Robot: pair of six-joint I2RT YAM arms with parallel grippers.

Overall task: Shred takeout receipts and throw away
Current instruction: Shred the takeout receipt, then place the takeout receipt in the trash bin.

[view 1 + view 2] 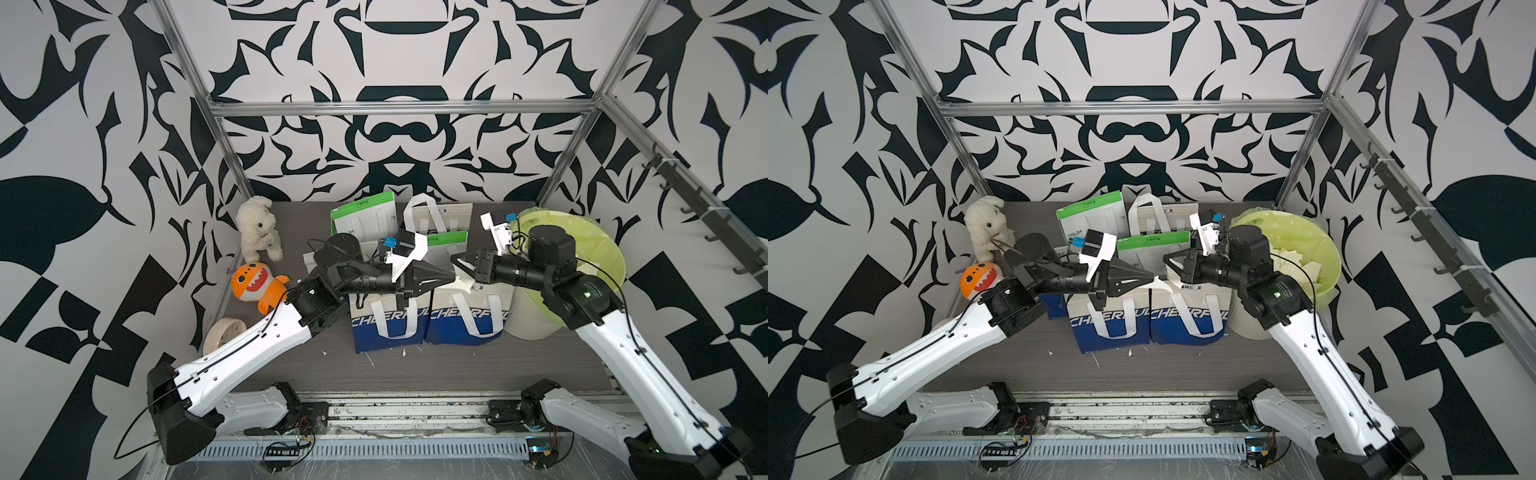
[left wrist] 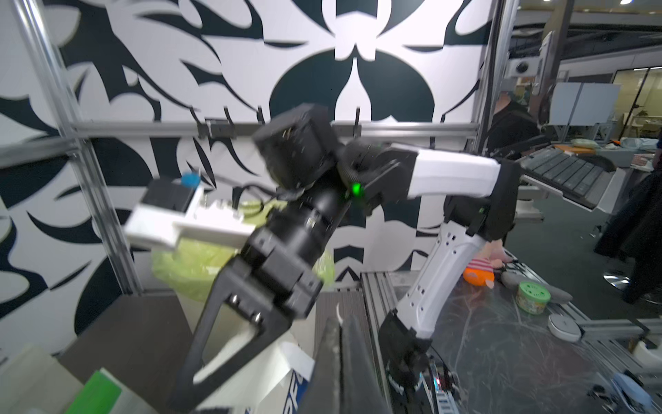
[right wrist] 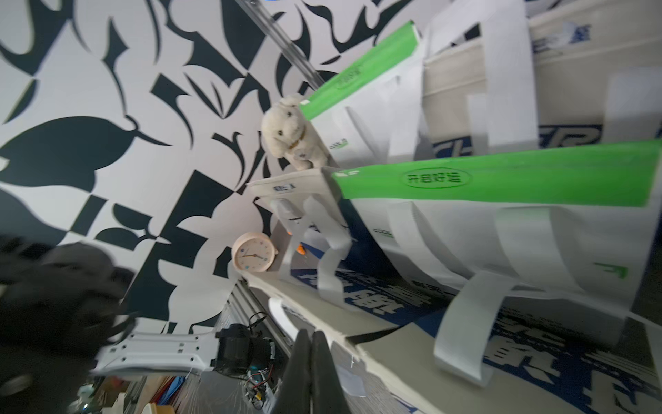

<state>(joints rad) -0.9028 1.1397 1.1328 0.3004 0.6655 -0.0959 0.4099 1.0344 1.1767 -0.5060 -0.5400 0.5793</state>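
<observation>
A crumpled white takeout receipt (image 1: 464, 284) hangs above the two blue-and-cream bags (image 1: 386, 324) at mid table. My left gripper (image 1: 452, 275) is shut on its edge. In the left wrist view a thin white sliver (image 2: 338, 310) sticks out past the shut left gripper (image 2: 338, 320). My right gripper (image 1: 454, 260) faces it tip to tip, just behind the paper. It is shut (image 3: 311, 335), and I see no paper between its fingers. A pale slip (image 3: 349, 380) shows beside those fingers. Torn pieces (image 1: 1304, 262) lie in the green-lined bin (image 1: 582, 249) under the right arm.
Green-topped white bags (image 1: 365, 216) and another handled bag (image 1: 432, 216) stand behind the front pair. At the left are a white plush bunny (image 1: 257, 228), an orange plush (image 1: 253, 282) and a round clock (image 1: 220, 336). Small paper scraps (image 1: 324, 353) dot the table front.
</observation>
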